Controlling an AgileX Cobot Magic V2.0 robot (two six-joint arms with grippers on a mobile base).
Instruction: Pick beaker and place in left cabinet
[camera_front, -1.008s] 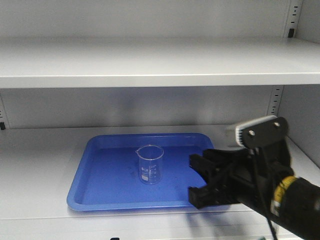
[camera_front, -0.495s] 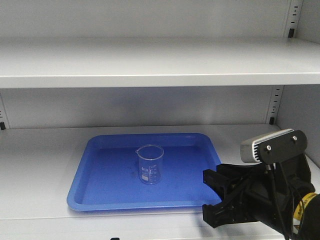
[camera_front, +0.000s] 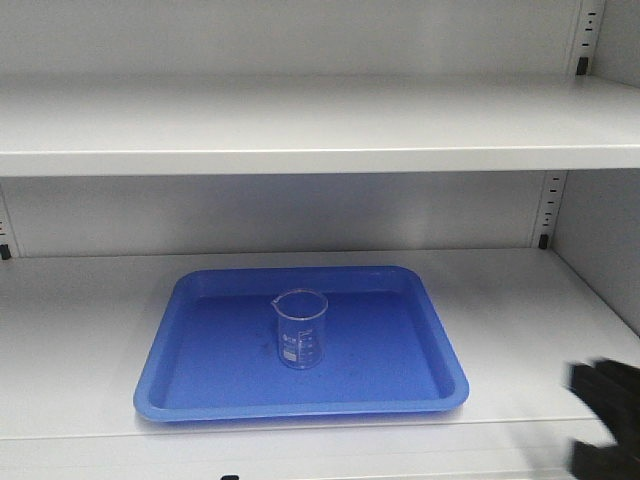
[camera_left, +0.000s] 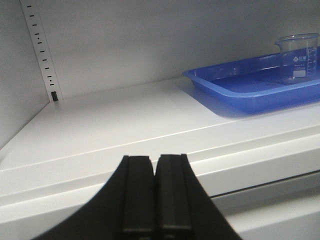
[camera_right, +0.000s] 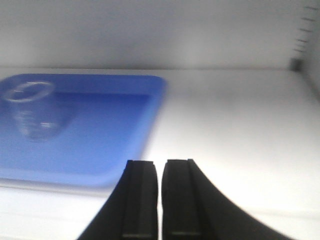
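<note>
The clear glass beaker (camera_front: 300, 335) stands upright in a blue tray (camera_front: 200, 402) on a white shelf of the left cabinet (camera_front: 520, 300). Nothing holds it. My right gripper (camera_front: 580, 420) is a dark blur at the lower right corner, well right of the tray and apart from the beaker. In the right wrist view its jaws (camera_right: 160, 162) are almost together with nothing between them, and the beaker (camera_right: 32, 112) shows blurred at far left. My left gripper (camera_left: 155, 159) is shut and empty, in front of the shelf edge, with the beaker (camera_left: 298, 59) far to its right.
Another white shelf (camera_front: 300, 130) spans above the tray. Perforated rails (camera_front: 548, 210) run up the back corners, one also in the left wrist view (camera_left: 42, 55). The cabinet's right wall (camera_front: 600, 240) closes that side.
My right gripper has drawn back from beside the tray, down and to the right, almost out of the front view. The beaker and tray have not moved.
</note>
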